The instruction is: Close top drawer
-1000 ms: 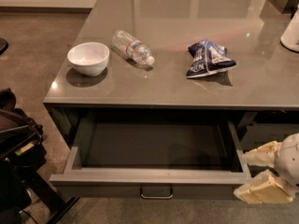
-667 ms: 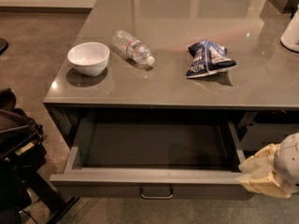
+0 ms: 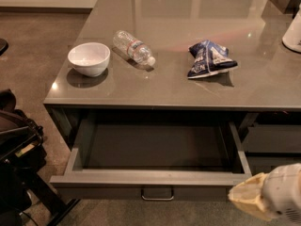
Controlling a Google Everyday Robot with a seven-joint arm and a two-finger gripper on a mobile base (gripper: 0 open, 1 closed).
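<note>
Right under the counter's front edge, the wide, shallow dark-grey top drawer (image 3: 150,177) stands pulled far out, its grey inside bare and its small rectangular metal loop handle (image 3: 157,193) centred on the flat front. Just beside the drawer's right front corner, low at the right edge of the view, sits the robot's gripper (image 3: 242,200), a white body with a cream-coloured tip pointing left. It is closed, and it shows nothing in its hold. Slimmer grey drawer fronts (image 3: 273,138) lie to the right, set further back. On the glossy grey countertop (image 3: 178,88) above rest a white round bowl (image 3: 89,59), a clear plastic bottle (image 3: 134,47) lying on its side, and a crumpled blue-and-white snack bag (image 3: 209,60). Dark equipment (image 3: 16,145) stands on the floor at left.
</note>
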